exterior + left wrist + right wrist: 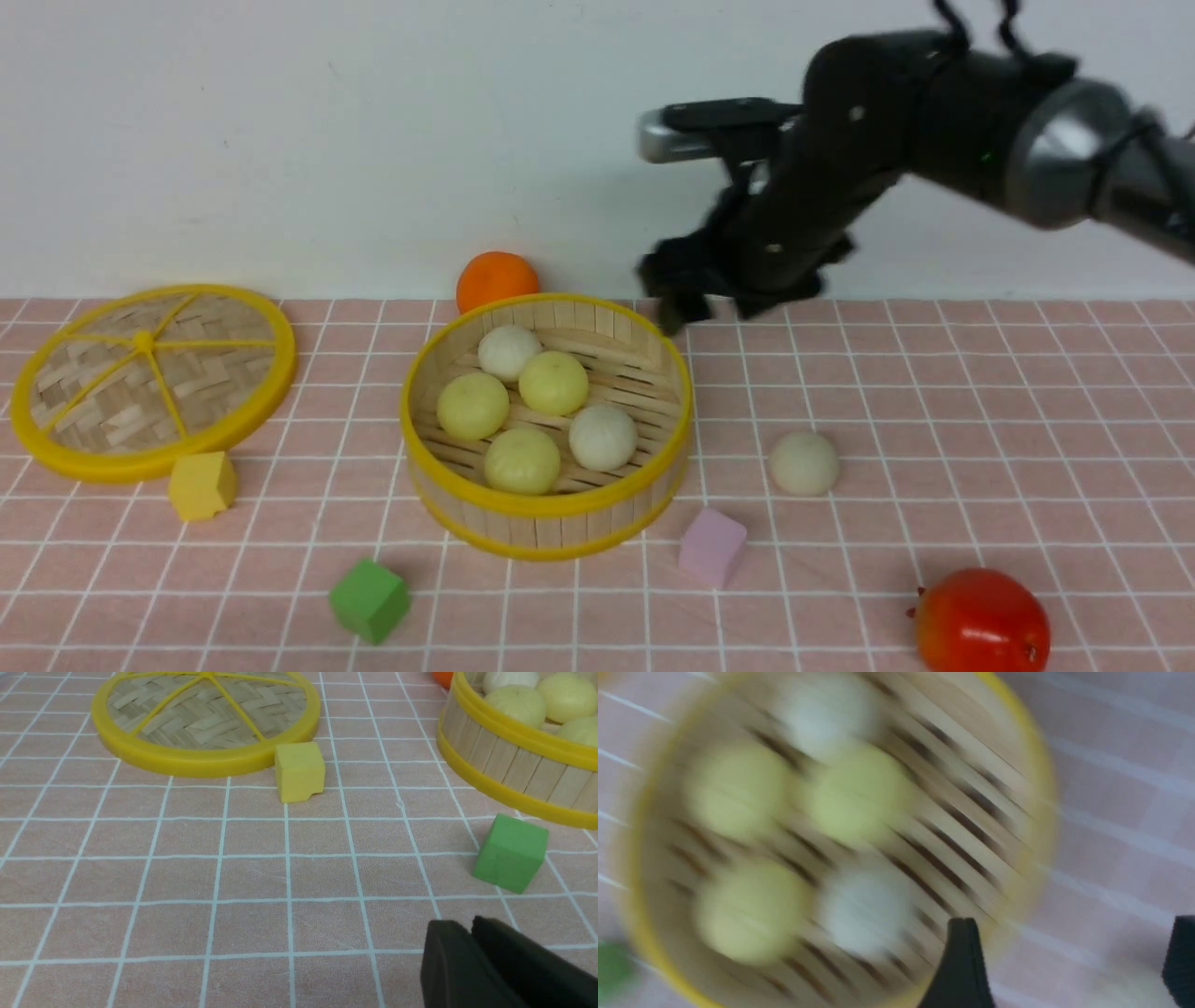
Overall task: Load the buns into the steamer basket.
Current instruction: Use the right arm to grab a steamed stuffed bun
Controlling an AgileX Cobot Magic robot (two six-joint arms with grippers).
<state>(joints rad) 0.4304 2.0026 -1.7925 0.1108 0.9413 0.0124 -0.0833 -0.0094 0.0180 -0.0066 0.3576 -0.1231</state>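
While five buns point(554, 383) sit in the basket point(549, 511), one white bun point(804, 462) lies on the tabletop point(980, 420) just to its right. The right claw point(709, 291) hangs in the air above the basket's back right rim, spread wide with nothing in it. The left claw point(472, 933) is low over the tabletop near a green block point(510, 853), its fingers slightly apart and holding nothing.
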